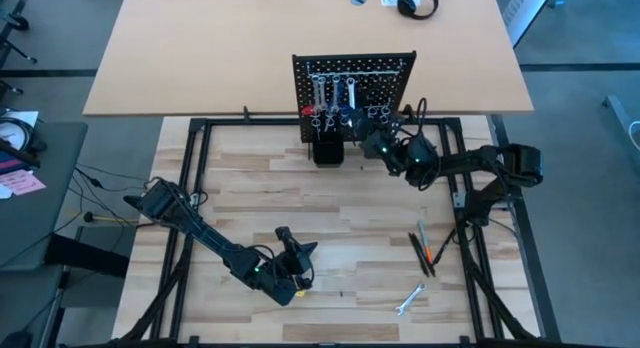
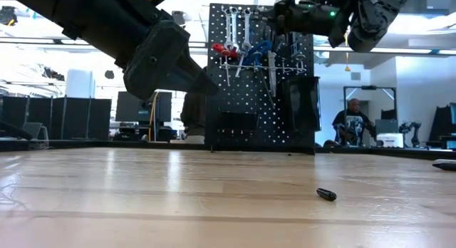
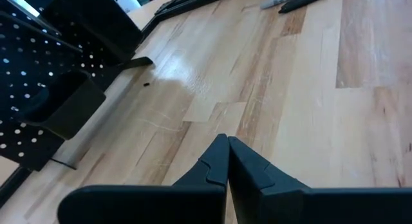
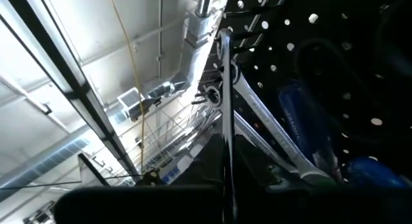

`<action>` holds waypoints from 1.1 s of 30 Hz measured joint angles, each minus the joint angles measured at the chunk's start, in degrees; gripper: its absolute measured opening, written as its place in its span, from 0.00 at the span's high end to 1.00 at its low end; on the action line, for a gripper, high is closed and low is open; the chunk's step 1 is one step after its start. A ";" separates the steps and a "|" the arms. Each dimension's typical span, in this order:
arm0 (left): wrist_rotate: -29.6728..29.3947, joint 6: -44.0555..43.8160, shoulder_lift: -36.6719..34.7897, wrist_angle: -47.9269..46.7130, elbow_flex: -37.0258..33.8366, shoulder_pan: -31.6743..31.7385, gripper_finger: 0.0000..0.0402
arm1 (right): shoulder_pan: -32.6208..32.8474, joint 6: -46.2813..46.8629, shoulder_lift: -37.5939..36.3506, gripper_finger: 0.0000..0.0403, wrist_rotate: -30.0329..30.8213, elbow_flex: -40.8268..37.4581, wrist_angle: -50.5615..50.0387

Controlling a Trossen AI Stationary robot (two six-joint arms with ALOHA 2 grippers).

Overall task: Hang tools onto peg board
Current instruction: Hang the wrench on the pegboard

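The right gripper (image 1: 362,136) sits at the peg board (image 1: 352,73), its fingers nearly together, seemingly pinching a wrench (image 4: 226,89) against the board. The left gripper (image 3: 227,147), fingers pressed together and holding nothing, hovers above the table (image 1: 340,213).

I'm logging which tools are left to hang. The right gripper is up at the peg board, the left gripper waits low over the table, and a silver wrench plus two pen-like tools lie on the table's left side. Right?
One slip: the silver wrench and pen-like tools lie on the table's right side, as the high view shows. The right gripper is at the peg board; the left gripper waits low.
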 joint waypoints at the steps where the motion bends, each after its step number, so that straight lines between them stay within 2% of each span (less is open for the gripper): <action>1: 0.00 -0.02 0.00 0.00 0.00 0.00 1.00 | 0.00 -0.01 0.00 0.94 0.29 0.02 -0.05; 7: 0.00 -0.07 0.00 -0.02 0.02 0.02 1.00 | -0.79 1.22 0.00 0.93 0.63 0.04 -0.61; 15: 0.00 -0.09 -0.02 -0.02 0.02 0.02 1.00 | -1.49 2.79 0.00 0.83 1.36 0.07 -3.03; 27: 0.00 -0.09 -0.02 -0.04 0.02 0.02 1.00 | -1.49 2.81 0.02 0.55 1.11 0.01 -3.10; 33: 0.02 -0.09 -0.02 -0.06 0.02 0.02 1.00 | -1.46 2.76 0.02 0.48 0.01 0.01 -4.47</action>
